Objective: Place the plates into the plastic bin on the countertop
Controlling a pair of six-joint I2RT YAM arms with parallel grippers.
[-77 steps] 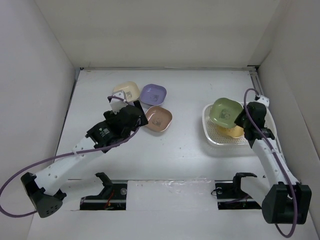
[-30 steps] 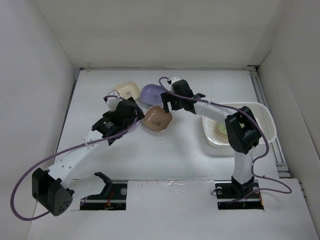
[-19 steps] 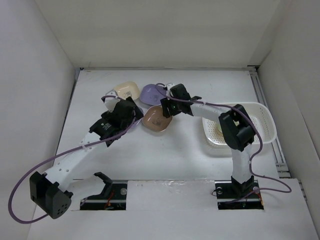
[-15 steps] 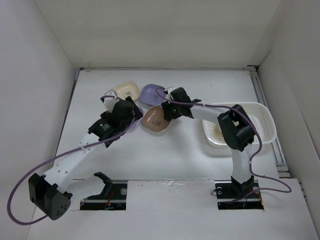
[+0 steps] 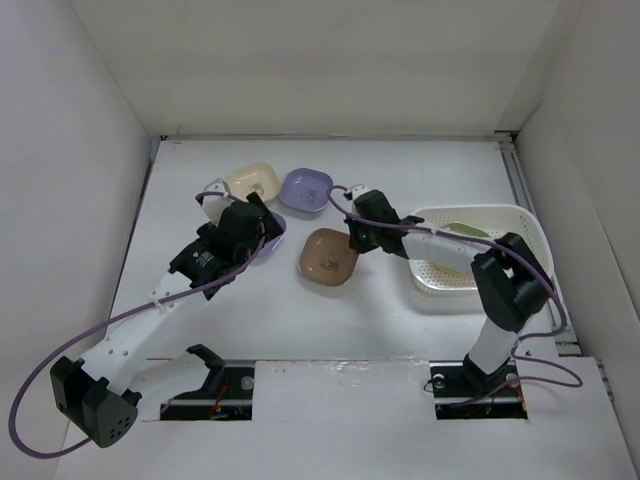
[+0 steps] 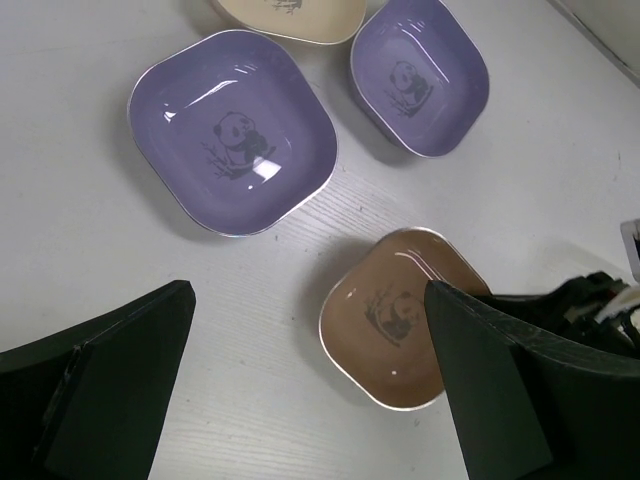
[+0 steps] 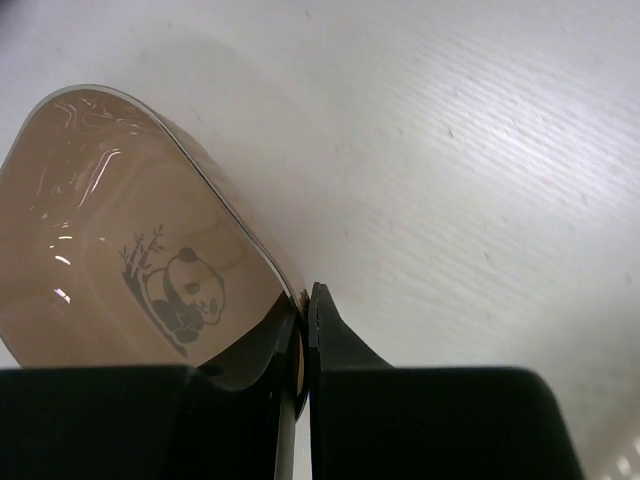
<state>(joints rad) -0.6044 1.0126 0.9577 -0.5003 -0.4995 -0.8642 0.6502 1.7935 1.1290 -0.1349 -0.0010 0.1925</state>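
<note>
Plates lie grouped toward the far left part of the countertop (image 5: 330, 330), and the right gripper (image 7: 303, 315) has its fingers pressed together on the rim of the pink-brown plate (image 7: 120, 250), one finger inside the dish and one outside, just beside the panda print. This plate sits nearest the middle of the surface, apart from the others and between them and the plastic bin (image 5: 445, 287); whether it rests flat or is raised off the countertop cannot be told. The right arm reaches from its base at the near edge across the near wall of the bin. The bin stands close to the right edge, its perforated bottom showing, with a sliver of green plate (image 5: 458, 229) inside against the far wall. The left gripper (image 6: 308, 292) hangs with its fingers spread wide and nothing between them, above the countertop beside the first purple plate (image 6: 232, 130), which the arm partly hides from above. The second purple plate (image 6: 420, 75) lies just beyond it toward the far edge, and the cream plate (image 5: 252, 181) sits next to that one, closer to the far left corner; the rims of these three are near each other, though the views do not settle whether any touch. Each plate lies open side up with a panda print at its centre.
</note>
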